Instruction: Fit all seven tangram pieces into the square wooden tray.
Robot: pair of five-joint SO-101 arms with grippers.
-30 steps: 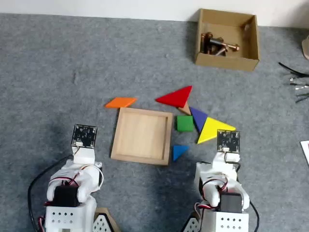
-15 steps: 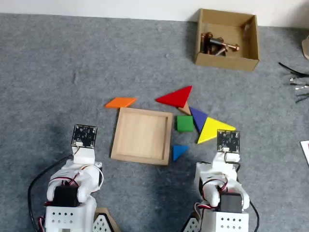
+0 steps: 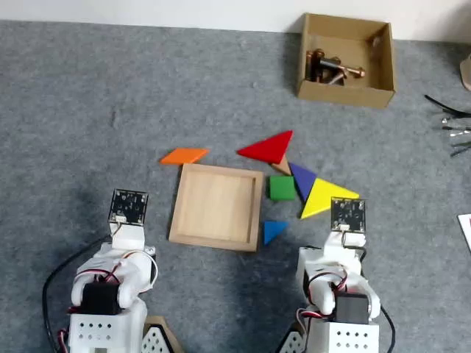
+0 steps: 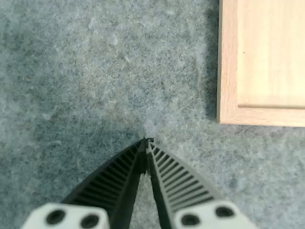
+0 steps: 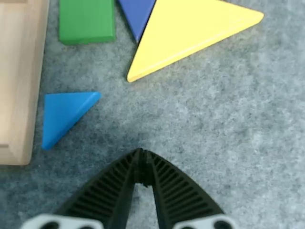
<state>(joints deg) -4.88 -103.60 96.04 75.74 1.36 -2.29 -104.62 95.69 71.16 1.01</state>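
Observation:
The square wooden tray [image 3: 217,206] lies empty on the grey felt, its corner also in the left wrist view [image 4: 228,107]. Around it lie an orange parallelogram [image 3: 184,155], a red triangle [image 3: 268,148], a small wooden-coloured piece [image 3: 280,165], a green square [image 3: 280,187], a dark blue triangle [image 3: 302,179], a yellow triangle [image 3: 324,196] and a small blue triangle [image 3: 273,230]. My left gripper [image 4: 146,141] is shut on nothing, just off the tray's near left corner. My right gripper [image 5: 140,157] is shut on nothing, near the small blue triangle [image 5: 64,116] and the yellow triangle [image 5: 188,32].
A cardboard box [image 3: 344,59] holding metal parts stands at the back right. Cables [image 3: 450,121] lie at the right edge. Open felt stretches to the left and behind the tray.

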